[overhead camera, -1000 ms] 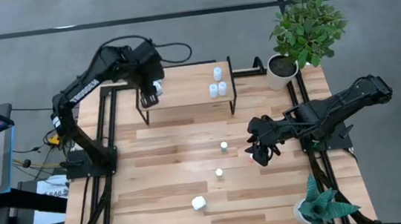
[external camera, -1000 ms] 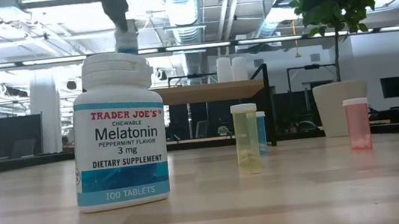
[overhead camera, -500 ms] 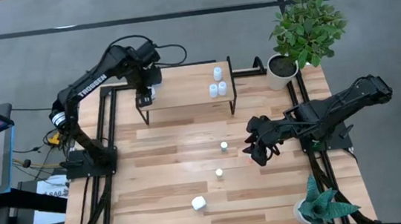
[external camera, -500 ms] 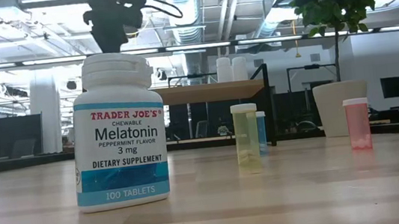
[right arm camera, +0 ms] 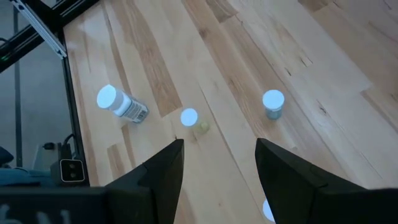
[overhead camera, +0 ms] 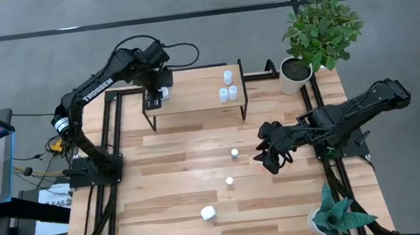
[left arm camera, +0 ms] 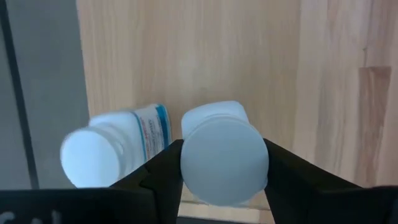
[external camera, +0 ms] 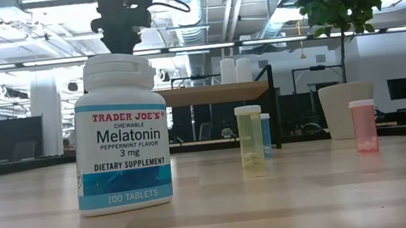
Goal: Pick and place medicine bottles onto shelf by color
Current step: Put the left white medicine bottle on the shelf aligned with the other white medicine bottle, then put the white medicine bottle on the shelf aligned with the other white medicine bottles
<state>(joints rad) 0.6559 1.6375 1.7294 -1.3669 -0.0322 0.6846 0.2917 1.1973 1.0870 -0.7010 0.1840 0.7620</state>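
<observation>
The shelf (overhead camera: 195, 88) stands at the table's far side with three white bottles (overhead camera: 227, 90) on its right end. My left gripper (overhead camera: 153, 98) is over the shelf's left end, shut on a white bottle (left arm camera: 224, 160). A second white bottle with a blue label (left arm camera: 115, 151) stands right beside it on the shelf top. My right gripper (overhead camera: 269, 157) hangs open and empty over the table's right middle. Below it stand a yellow-green bottle (right arm camera: 190, 119), a blue bottle (right arm camera: 272, 103) and a large white Melatonin bottle (external camera: 121, 131). My left gripper pinches the white bottle by its two opposite sides, just under the cap (left arm camera: 186, 146), between its two fingers (left arm camera: 160, 175). The fingers come from above and point down. The bottle stands upright, cap up, over the shelf top; whether its base rests there is hidden by the bottle itself.
A pink bottle (external camera: 364, 125) stands at the table's right, near my right gripper. A potted plant (overhead camera: 319, 35) is at the far right corner and another (overhead camera: 338, 217) at the near right. The shelf's middle (overhead camera: 191, 88) is bare wood.
My left arm has swung its wrist about over the shelf's left end and shifted slightly toward the table's far edge, keeping hold of the white bottle. My right gripper has kept still.
</observation>
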